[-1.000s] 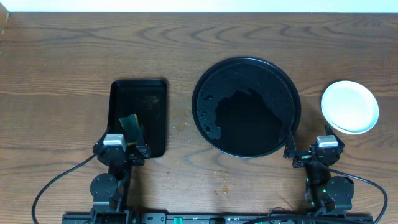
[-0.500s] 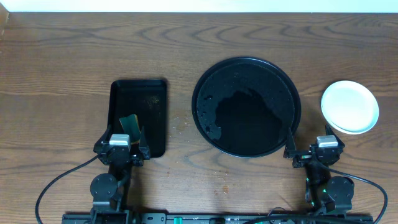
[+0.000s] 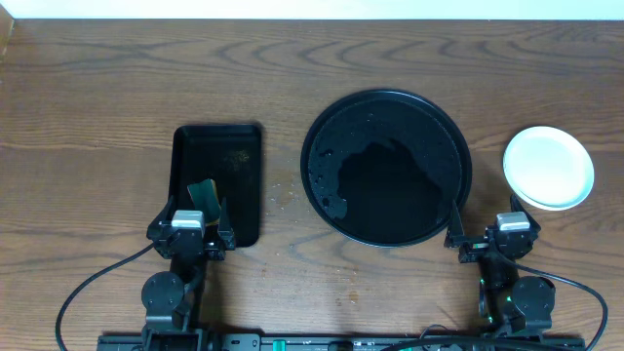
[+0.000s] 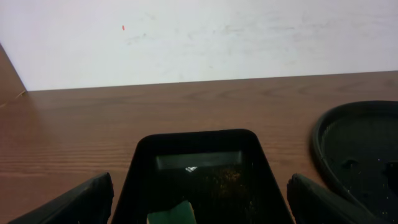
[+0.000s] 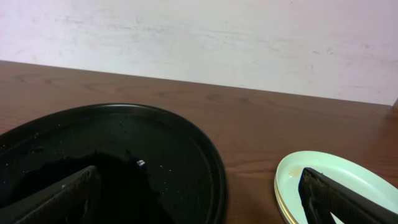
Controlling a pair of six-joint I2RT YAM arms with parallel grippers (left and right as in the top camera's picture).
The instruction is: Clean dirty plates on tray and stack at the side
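Left gripper (image 3: 192,216): jaws spread wide, gripping nothing, over the near end of the rectangular black tray (image 3: 216,136), just near of a green scrap (image 3: 204,195). Right gripper (image 3: 485,226): jaws fully apart, empty, at the near right rim of the round tray (image 3: 386,102). Plates (image 3: 548,167) stacked on the counter (image 3: 97,97), right of the round tray.

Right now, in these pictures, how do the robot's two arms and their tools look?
Both arms are black. The left tool and the right tool each carry a small pale grey block on top. Their fingers are black and wedge-shaped. Thin black cables loop out from each base.
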